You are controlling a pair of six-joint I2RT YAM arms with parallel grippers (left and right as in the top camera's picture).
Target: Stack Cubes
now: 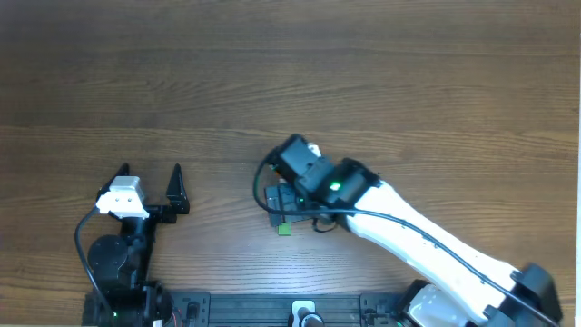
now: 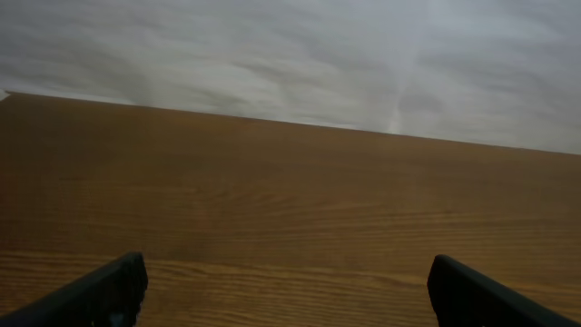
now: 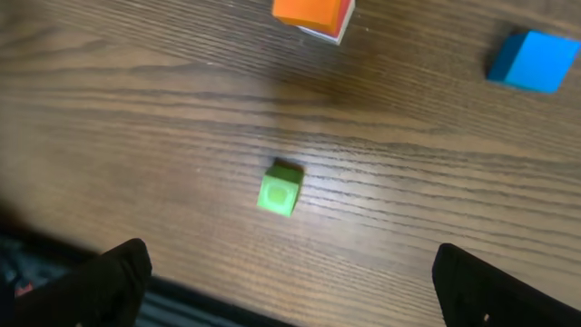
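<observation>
So in the top view the left arm [image 1: 123,245] sits back around 8 o'clock, its jaws spread wide over bare wood and touching nothing. The right arm [image 1: 427,236] comes in from 4 o'clock and reaches across to the middle of the bench [image 1: 290,82]. The green cube [image 1: 285,229] pokes out just at the 6 o'clock side of its wrist. A long stretch of wood grain runs from there toward 12, 9 and 3 o'clock, and the near bench edge with the black base rail [image 1: 236,304] is close at 6. The right wrist view is the handy one: its jaws are wide apart, with the green cube sitting on the wood about centred between them, not touched. It also picks up an orange cube [image 3: 313,16] and a blue cube [image 3: 534,61], both well apart from the green one and from each other. The left wrist view gives the far bench edge against a pale wall [image 2: 290,54], with its wide jaws at the corners.
</observation>
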